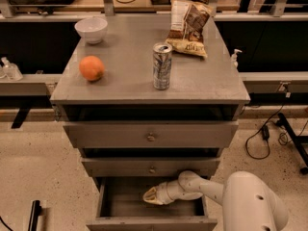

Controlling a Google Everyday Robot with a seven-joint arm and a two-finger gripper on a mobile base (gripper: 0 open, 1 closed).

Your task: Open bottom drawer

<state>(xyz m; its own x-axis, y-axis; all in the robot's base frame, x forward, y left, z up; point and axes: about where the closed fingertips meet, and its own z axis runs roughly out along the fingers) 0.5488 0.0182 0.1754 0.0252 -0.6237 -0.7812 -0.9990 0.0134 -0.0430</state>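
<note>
You see a flat grey cabinet bench (202, 88) with a round orange fruit (91, 68), a silver patterned drink can (162, 66), a small white bowl (91, 29) and a brown-and-cream printed snack bag (189, 27) on it. Below the bench top, the grey flat-fronted bottom drawer (151, 223) holds the pale yellowish claw (150, 196) on a white arm (231, 196). The floor (33, 172) is speckled beige.
</note>
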